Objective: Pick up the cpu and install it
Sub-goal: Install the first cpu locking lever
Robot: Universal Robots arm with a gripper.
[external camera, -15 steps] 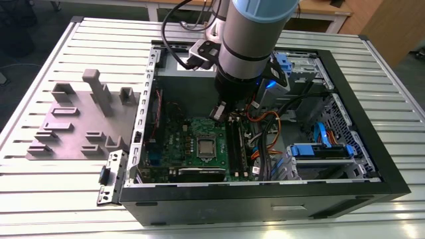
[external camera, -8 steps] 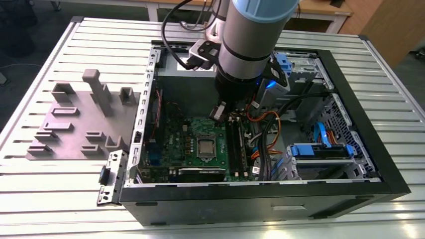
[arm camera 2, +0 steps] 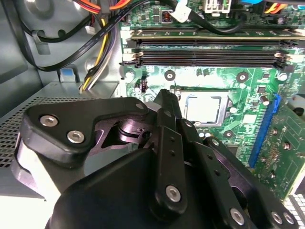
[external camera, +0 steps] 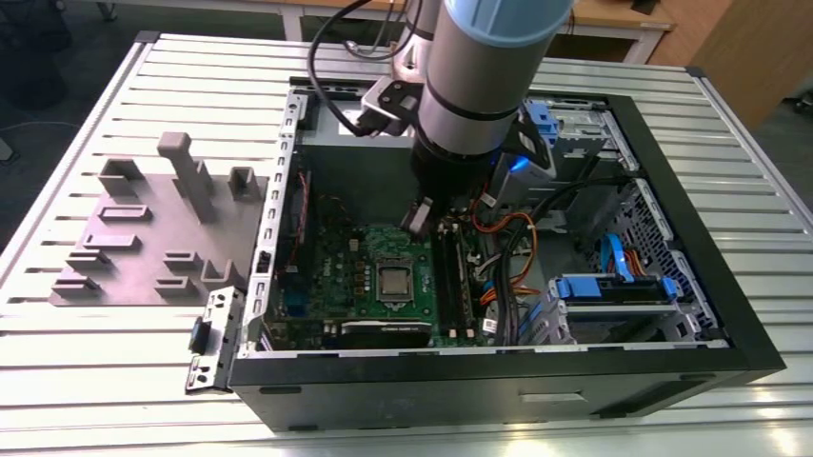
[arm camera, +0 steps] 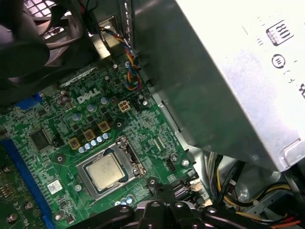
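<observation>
With cpu (arm camera: 106, 172) seated in socket, gripper (external camera: 420, 217) just above.

Room: you have open space over the chip (arm camera: 106, 172) in its socket | Blocked: cables (external camera: 508, 249) and memory sticks (arm camera 2: 209, 57) crowd one board edge.

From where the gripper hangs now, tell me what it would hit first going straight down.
Probably the green motherboard, just beside the small silver-grey square cpu already lying in its socket; the black gripper hangs above that spot, though depth is unclear.
</observation>
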